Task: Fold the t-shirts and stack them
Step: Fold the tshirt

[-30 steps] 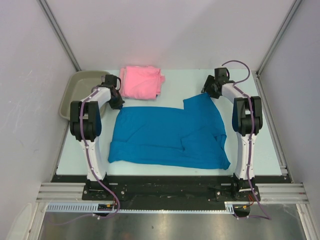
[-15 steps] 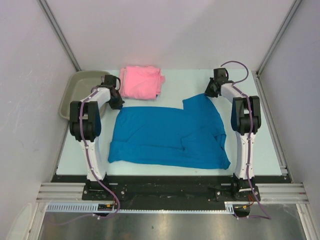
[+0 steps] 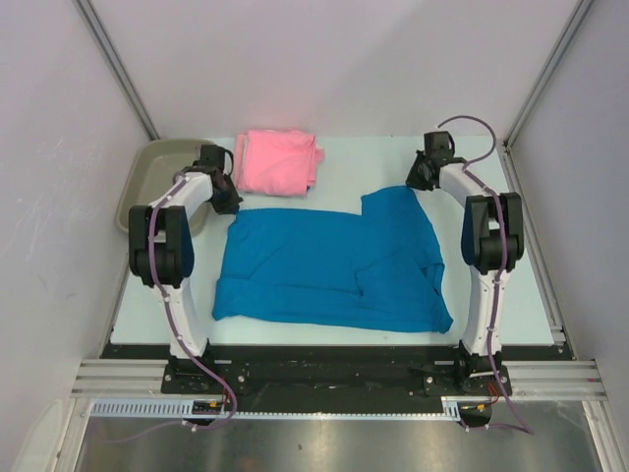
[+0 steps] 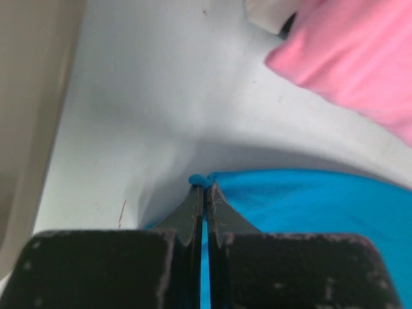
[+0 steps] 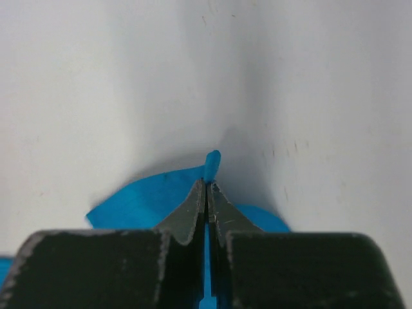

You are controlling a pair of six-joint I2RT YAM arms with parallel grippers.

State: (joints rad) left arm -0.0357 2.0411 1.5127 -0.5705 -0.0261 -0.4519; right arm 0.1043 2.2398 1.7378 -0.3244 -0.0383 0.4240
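Blue t-shirt [image 3: 324,270] lies flat on the table [image 3: 364,162], near the folded pink t-shirt [image 3: 278,162]; right gripper [image 5: 207,183], just closed, pinches its far right corner, left gripper [image 4: 205,188] pinches the far left, so the fold can likely begin.

Bright blue t-shirt [image 3: 334,270], pink t-shirt [image 3: 278,162], grey-beige tray [image 3: 157,162]
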